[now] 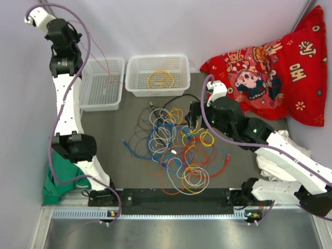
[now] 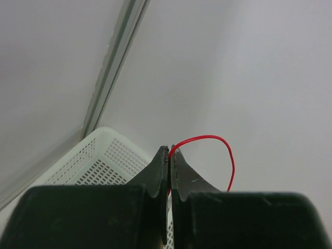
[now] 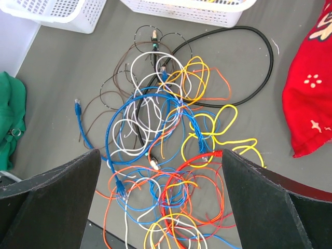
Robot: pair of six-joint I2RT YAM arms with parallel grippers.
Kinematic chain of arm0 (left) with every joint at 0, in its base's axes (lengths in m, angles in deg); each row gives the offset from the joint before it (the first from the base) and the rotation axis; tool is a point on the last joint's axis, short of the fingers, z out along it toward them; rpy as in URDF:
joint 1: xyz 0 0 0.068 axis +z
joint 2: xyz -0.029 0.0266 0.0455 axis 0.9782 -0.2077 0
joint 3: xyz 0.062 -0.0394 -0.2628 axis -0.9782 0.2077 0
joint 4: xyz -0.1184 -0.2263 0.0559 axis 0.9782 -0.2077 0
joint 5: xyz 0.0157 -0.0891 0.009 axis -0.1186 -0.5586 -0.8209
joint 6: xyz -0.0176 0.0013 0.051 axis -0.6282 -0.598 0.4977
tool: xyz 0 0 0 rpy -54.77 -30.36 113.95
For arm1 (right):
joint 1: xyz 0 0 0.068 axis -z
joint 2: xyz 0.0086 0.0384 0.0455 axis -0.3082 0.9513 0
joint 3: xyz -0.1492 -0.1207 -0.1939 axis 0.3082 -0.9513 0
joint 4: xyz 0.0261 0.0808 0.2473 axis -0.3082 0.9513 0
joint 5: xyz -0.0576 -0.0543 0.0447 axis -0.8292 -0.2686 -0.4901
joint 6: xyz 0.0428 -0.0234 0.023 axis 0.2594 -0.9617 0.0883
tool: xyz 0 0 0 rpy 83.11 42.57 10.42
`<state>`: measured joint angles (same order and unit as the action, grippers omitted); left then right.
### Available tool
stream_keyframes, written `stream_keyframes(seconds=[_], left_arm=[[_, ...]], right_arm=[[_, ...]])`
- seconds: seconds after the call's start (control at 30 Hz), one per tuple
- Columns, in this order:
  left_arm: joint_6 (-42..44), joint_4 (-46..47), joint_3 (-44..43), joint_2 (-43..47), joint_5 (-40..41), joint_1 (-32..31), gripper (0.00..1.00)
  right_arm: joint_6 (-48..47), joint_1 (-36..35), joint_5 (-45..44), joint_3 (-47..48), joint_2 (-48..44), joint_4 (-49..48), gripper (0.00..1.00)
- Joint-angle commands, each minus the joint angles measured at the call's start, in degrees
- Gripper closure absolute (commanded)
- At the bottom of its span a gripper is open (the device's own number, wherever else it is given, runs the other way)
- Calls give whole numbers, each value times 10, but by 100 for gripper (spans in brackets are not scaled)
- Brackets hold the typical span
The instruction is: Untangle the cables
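Note:
The cables point(image 1: 176, 150) lie in a tangled heap on the grey table: blue, white, orange, red, yellow, brown and black loops, some with plug ends. The right wrist view shows the heap point(image 3: 171, 140) from above. My right gripper point(image 1: 193, 122) is open and empty, hovering over the heap's upper right side; its fingers frame the heap point(image 3: 161, 153). My left gripper point(image 1: 75, 35) is raised high at the far left, over the left basket. It is shut point(image 2: 170, 150) on a thin red wire point(image 2: 218, 140) that arcs out of the jaws and hangs down towards the basket point(image 1: 104, 62).
Two white mesh baskets stand at the back: the left one point(image 1: 101, 98) under the red wire, the right one point(image 1: 135, 72) holding a yellow cable coil point(image 1: 160, 79). A red printed cloth point(image 1: 270, 67) lies at the right, a green cloth point(image 1: 54, 184) at the near left.

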<state>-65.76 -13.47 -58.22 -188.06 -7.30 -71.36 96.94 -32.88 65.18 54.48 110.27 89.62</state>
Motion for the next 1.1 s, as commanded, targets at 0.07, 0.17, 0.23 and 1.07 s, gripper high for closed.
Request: stream_keyframes(seconds=[0.07,0.17,0.23,1.07], left_arm=[[-18,24,-73,49,-110,0,100],[-41,27,-69,70,-127,0,100],[-42,30,-60,83,-120,-1,100],[10,54,7,99,-77,-2,100]], right_arm=[[16,2,16,16,4,-24,1],[21,2,19,13,-5,-21,1],[22,2,19,9,-12,-19,1],[28,3,6,-21,-39,-25,1]])
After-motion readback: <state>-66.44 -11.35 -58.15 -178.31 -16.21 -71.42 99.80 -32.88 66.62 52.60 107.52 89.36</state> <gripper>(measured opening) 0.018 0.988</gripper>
